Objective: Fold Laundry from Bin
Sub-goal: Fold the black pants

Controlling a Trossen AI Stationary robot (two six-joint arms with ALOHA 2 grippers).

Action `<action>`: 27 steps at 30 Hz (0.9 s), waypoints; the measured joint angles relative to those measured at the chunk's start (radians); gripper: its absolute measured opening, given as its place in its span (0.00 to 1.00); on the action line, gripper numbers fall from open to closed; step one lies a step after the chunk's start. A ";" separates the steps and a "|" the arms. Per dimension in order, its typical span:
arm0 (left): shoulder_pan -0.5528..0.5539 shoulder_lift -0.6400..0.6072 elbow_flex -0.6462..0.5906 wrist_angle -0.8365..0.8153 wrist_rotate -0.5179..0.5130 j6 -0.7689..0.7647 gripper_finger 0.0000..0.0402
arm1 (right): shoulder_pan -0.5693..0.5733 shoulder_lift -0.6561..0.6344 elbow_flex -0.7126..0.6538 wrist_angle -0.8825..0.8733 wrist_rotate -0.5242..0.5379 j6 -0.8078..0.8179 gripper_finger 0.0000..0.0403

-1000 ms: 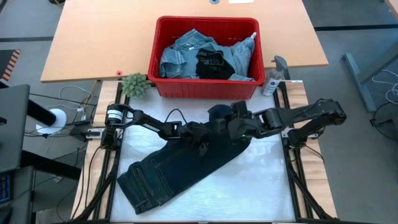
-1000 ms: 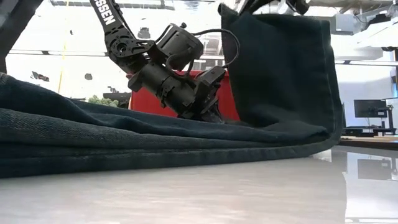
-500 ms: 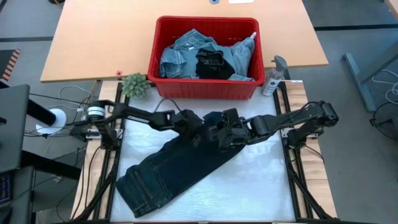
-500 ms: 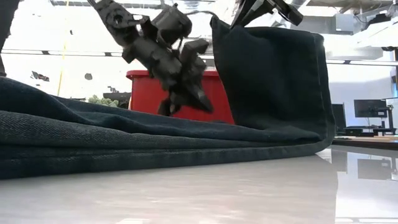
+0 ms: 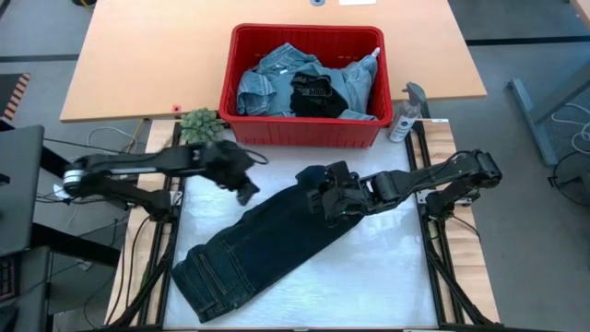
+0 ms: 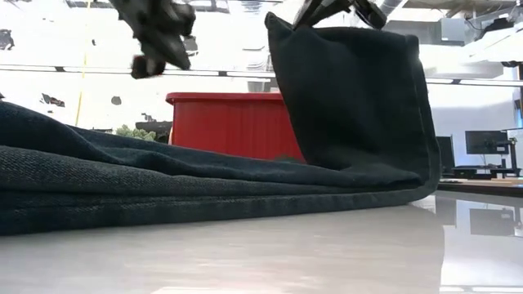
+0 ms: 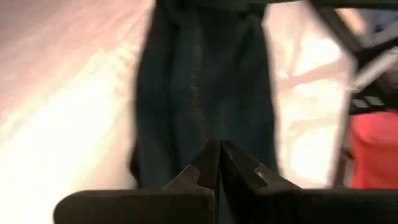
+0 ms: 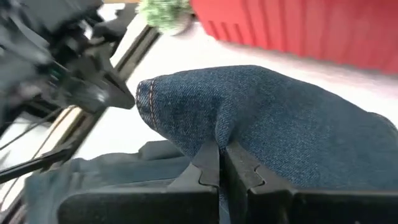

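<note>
Dark blue jeans point(image 5: 249, 249) lie slantwise on the white table top, waistband at the near left. Their leg end point(image 6: 351, 98) is raised at the middle right, where my right gripper point(image 5: 313, 184) is shut on it. My left gripper point(image 5: 247, 192) hangs shut and empty above the table's far left, clear of the jeans; in the left wrist view its fingers point(image 7: 217, 163) are closed, with the jeans beyond them. Past the far edge, the red bin point(image 5: 241, 129) holds light blue denim point(image 5: 267, 83) and a black garment point(image 5: 316, 96). My right gripper pinches the jeans' leg end point(image 8: 214, 134) between its two fingers, on denim just behind the stitched hem point(image 8: 144, 99); how many layers I cannot tell. The fingers slant down from the table's right. The leg end hangs below them as a panel, and the rest lies on the table.
A small green plant point(image 5: 200, 125) stands left of the bin and a spray bottle point(image 5: 406, 112) right of it. Black frame rails point(image 5: 433, 249) run along both sides of the white top. The near right of the top is bare.
My left gripper, shut throughout, has risen off the jeans in the middle of the table and swung toward the far left. My right gripper has shifted a little toward the table's left with the raised leg end. The rest of the jeans has stayed flat.
</note>
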 joint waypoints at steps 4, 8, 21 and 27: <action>-0.053 -0.127 0.000 -0.060 0.002 -0.075 0.00 | 0.003 0.019 0.000 0.089 -0.005 -0.014 0.06; -0.104 -0.203 0.001 -0.110 -0.076 -0.094 0.00 | 0.007 0.083 0.000 0.206 -0.028 -0.033 0.06; -0.195 -0.190 0.001 -0.142 -0.124 -0.045 0.00 | 0.012 0.418 0.000 0.479 -0.205 -0.006 0.08; -0.200 -0.184 0.001 -0.143 -0.123 -0.036 0.00 | 0.010 0.449 -0.001 0.508 -0.267 -0.169 0.20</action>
